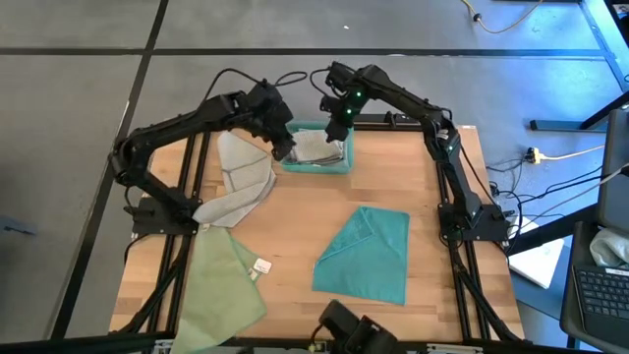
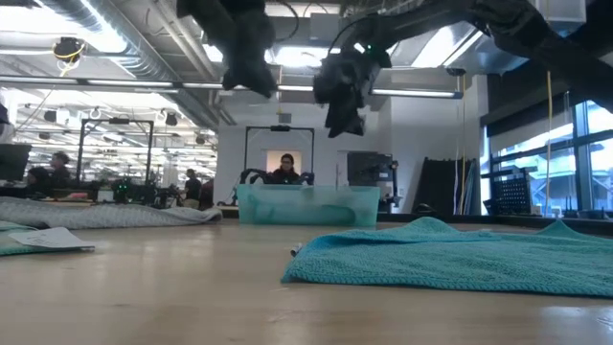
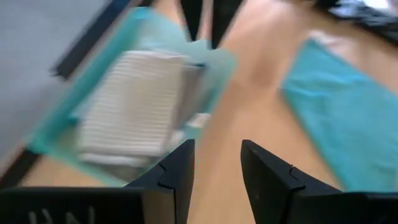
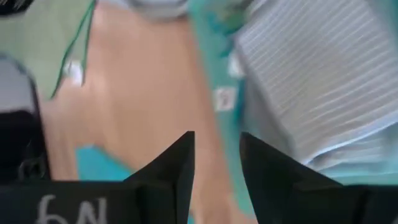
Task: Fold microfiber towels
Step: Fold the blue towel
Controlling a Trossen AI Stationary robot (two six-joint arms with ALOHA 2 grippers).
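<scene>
Both grippers, left (image 1: 283,147) and right (image 1: 334,131), hover over the bin (image 1: 316,163) with fingers narrowly parted and empty, folded grey towel (image 1: 316,147) stowed, teal towel (image 1: 366,254) looks next.

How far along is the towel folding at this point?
Done: one folded grey towel lies in the teal bin. In hand: nothing; the left hand and right hand hover over the bin, fingers apart and empty. Left: the teal towel mid-table looks only partly folded, the grey towel lies crumpled at the left, and the pale green towel hangs over the near left edge.
</scene>
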